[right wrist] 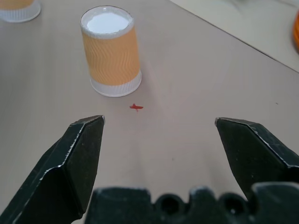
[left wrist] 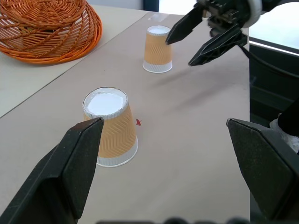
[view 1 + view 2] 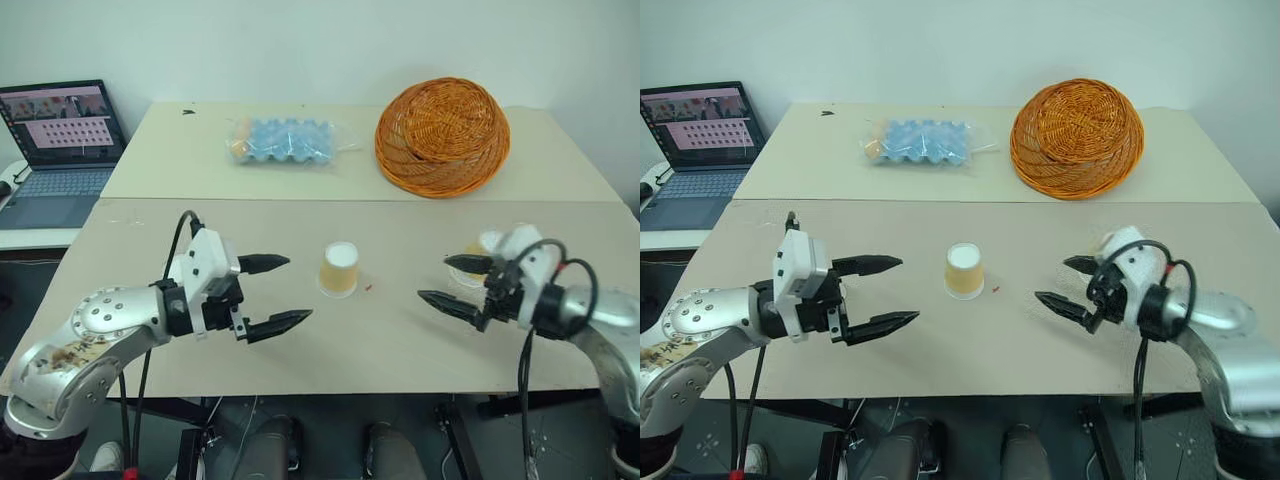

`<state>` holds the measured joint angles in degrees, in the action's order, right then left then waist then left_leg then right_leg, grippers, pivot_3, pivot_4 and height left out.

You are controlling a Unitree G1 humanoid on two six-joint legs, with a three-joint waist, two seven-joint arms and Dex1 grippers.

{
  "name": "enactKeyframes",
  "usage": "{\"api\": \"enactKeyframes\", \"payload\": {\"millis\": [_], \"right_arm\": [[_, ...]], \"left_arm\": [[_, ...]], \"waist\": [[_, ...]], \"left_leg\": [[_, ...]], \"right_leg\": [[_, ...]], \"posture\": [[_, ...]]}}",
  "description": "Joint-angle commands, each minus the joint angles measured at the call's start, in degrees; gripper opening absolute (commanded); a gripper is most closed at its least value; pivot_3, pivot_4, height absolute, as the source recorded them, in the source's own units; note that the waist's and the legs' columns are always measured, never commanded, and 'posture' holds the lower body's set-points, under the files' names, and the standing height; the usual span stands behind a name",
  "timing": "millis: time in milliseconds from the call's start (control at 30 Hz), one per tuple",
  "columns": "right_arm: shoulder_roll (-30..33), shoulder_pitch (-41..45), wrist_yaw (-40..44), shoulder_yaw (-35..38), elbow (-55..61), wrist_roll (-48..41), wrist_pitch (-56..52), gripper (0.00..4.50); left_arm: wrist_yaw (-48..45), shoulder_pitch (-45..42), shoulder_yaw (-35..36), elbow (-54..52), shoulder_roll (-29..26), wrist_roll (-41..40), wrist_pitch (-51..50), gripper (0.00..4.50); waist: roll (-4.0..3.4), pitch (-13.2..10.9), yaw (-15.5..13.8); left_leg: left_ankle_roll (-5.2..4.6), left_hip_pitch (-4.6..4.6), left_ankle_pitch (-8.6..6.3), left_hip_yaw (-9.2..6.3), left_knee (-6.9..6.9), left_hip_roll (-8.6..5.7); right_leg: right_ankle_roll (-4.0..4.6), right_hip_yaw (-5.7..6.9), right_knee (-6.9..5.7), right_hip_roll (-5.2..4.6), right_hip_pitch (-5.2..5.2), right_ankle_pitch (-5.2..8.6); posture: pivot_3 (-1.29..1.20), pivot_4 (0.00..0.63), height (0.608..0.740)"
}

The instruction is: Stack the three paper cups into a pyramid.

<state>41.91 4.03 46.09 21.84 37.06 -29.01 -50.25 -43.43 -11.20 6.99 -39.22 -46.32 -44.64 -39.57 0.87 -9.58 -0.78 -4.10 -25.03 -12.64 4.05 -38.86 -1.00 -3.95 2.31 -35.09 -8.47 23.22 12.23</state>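
One tan paper cup (image 3: 340, 268) stands upside down at the middle of the near table, next to a small red mark (image 1: 136, 107). My left gripper (image 3: 299, 289) hovers open just left of it, pointing at it with nothing between the fingers. My right gripper (image 3: 433, 278) is open and empty to the cup's right, pointing left. A second upside-down cup (image 2: 158, 49) stands just behind the right gripper, half hidden by it in the eye views. The rim of a third cup (image 1: 18, 9) shows at the corner of the right wrist view. No cup rests on another.
An orange wicker basket (image 3: 442, 135) lies overturned on the far table, right. A bagged blue egg tray (image 3: 285, 140) lies left of it. A laptop (image 3: 60, 150) sits on a side table at far left. A seam (image 3: 360, 200) divides the two tables.
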Motion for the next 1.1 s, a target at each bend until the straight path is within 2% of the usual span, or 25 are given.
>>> {"api": "enactKeyframes", "payload": {"millis": [33, 200, 300, 433, 533, 667, 867, 1100], "right_arm": [[-1.1, -3.1, -5.7, 5.8, 6.7, -2.8, -5.4, 4.44], [-2.2, -4.2, -18.5, 6.4, 1.6, 5.0, -7.9, 4.44], [-1.1, -4.3, -23.3, 3.0, -0.8, 10.3, -6.3, 4.44], [-4.3, -1.2, -30.9, -1.3, -4.8, 16.2, -3.3, 4.44], [-5.0, -0.7, -31.9, -2.6, -5.5, 17.8, -2.6, 4.44], [-11.6, 4.8, -33.5, -4.0, -8.6, 16.1, 0.2, 4.44], [-13.7, 9.2, -34.2, -2.6, -13.7, 16.1, 3.1, 4.44], [-13.8, 10.5, -34.7, -2.3, -17.8, 16.9, 7.2, 4.44]], "left_arm": [[-1.0, -1.7, -0.1, 0.3, 0.0, 0.2, 1.2, 4.5], [-2.0, -3.5, -1.2, 1.6, 0.3, 0.2, 1.1, 4.5], [-2.4, -4.2, -1.5, 2.1, 0.3, 0.5, 1.2, 4.5], [-2.8, -5.4, -1.8, 2.7, 0.4, 0.7, 1.0, 4.5], [-2.9, -5.6, -1.8, 2.8, 0.4, 0.7, 1.0, 4.5], [-2.6, -6.0, -1.6, 3.0, 0.3, 0.8, 0.8, 4.5], [-2.2, -5.9, -1.4, 2.9, 0.3, 1.2, 0.7, 4.5], [-1.6, -5.6, -0.9, 2.1, 0.5, 1.1, 0.2, 4.5]], "waist": [[0.0, 0.0, 0.0], [0.01, 0.0, 0.0], [0.0, 0.0, 0.0], [0.0, 0.0, 0.2], [-0.01, 0.0, 0.1], [0.0, 0.0, 0.3], [0.0, 0.0, 0.1], [0.0, 0.0, 0.2]], "left_leg": [[0.0, 0.0, 0.0, -0.01, 0.01, -0.01], [0.01, 0.02, 0.0, -0.01, -0.06, -0.03], [0.0, 0.02, 0.02, 0.03, -0.08, -0.06], [-0.35, 0.02, 0.29, 0.03, -0.04, -0.02], [-0.37, 0.01, 0.3, 0.05, -0.01, -0.03], [-0.39, 0.01, 0.3, 0.05, -0.03, -0.04], [-0.42, 0.01, 0.29, 0.02, -0.04, -0.08], [-0.13, 0.01, 0.47, 0.03, -0.02, -0.06]], "right_leg": [[0.0, 0.01, 0.0, 0.0, 0.0, 0.0], [0.0, 0.02, 0.05, 0.01, 0.01, 0.0], [0.0, -0.02, 0.04, 0.01, 0.02, 0.0], [0.0, -0.01, -0.01, 0.07, 0.01, 0.01], [-0.01, -0.04, -0.02, 0.07, 0.02, 0.02], [-0.03, -0.05, 0.01, 0.08, 0.0, 0.02], [-0.04, -0.02, 0.02, 0.08, 0.0, 0.02], [-0.04, -0.02, -0.02, 0.11, -0.01, 0.02]], "posture": [[0.0, 0.15, 0.726], [0.0, 0.15, 0.726], [0.0, 0.15, 0.726], [0.0, 0.15, 0.726], [0.0, 0.15, 0.726], [0.0, 0.15, 0.726], [0.0, 0.15, 0.726], [0.0, 0.15, 0.726]]}}
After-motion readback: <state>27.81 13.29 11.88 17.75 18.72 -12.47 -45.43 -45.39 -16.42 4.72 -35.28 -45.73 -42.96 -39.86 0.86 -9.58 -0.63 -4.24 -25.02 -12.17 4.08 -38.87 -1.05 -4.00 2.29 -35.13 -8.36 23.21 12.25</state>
